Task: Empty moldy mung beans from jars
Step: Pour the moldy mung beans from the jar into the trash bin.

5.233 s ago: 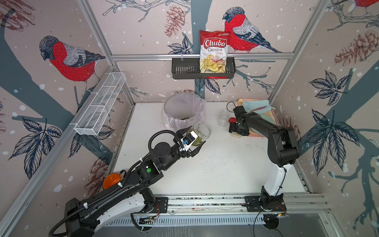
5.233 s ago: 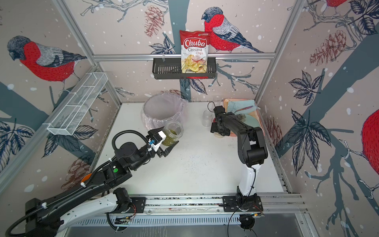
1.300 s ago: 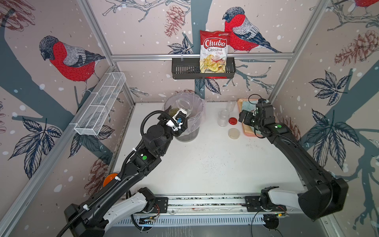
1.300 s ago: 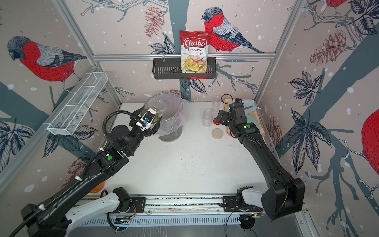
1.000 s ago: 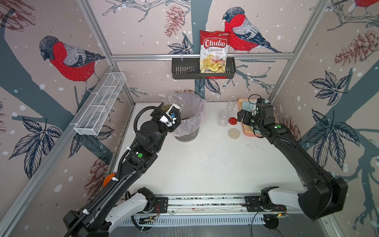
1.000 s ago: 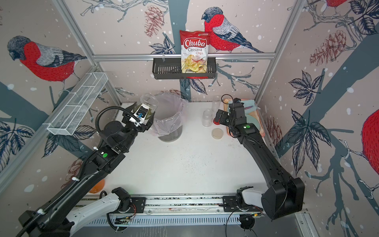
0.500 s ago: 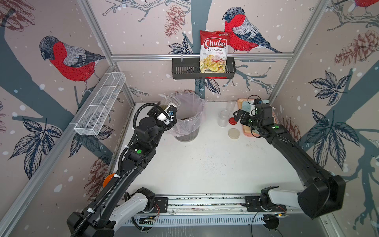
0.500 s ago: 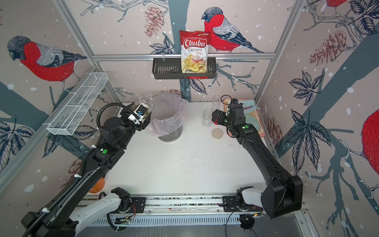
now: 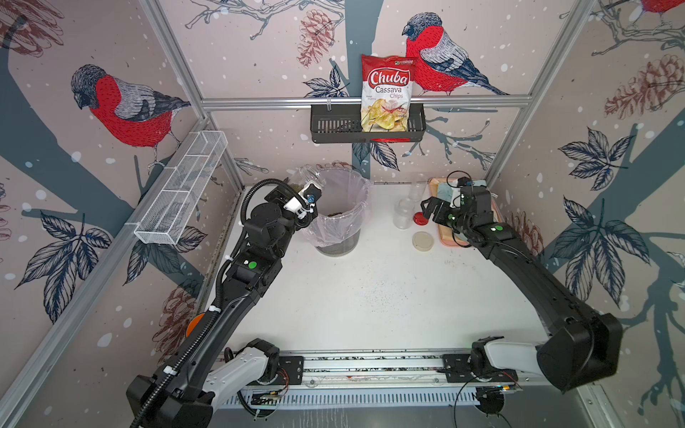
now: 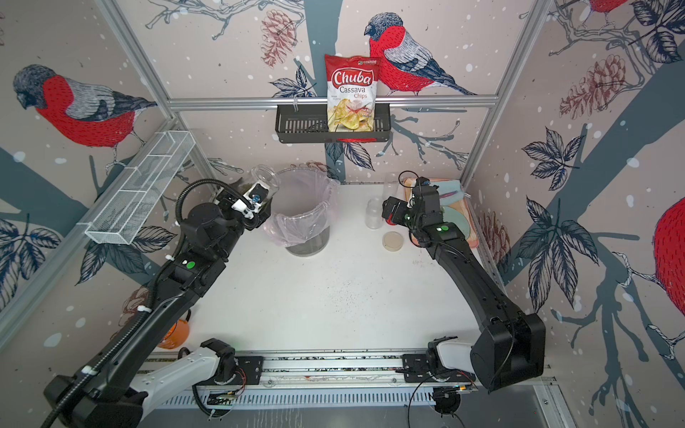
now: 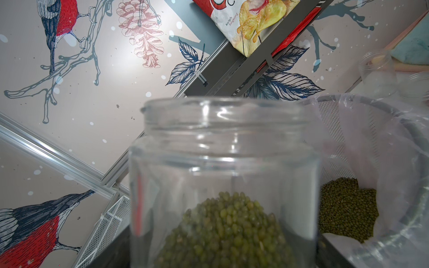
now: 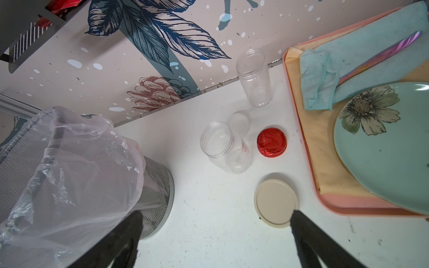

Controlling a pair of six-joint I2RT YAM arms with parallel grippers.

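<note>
Beside the bin [image 9: 338,245], jar [image 11: 222,160] holds mung beans [image 11: 224,228].

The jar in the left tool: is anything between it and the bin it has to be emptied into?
Nothing visible. The lidless jar hangs just beside the rim of the bin, and the liner stands open, with only mung beans at the bottom.
</note>
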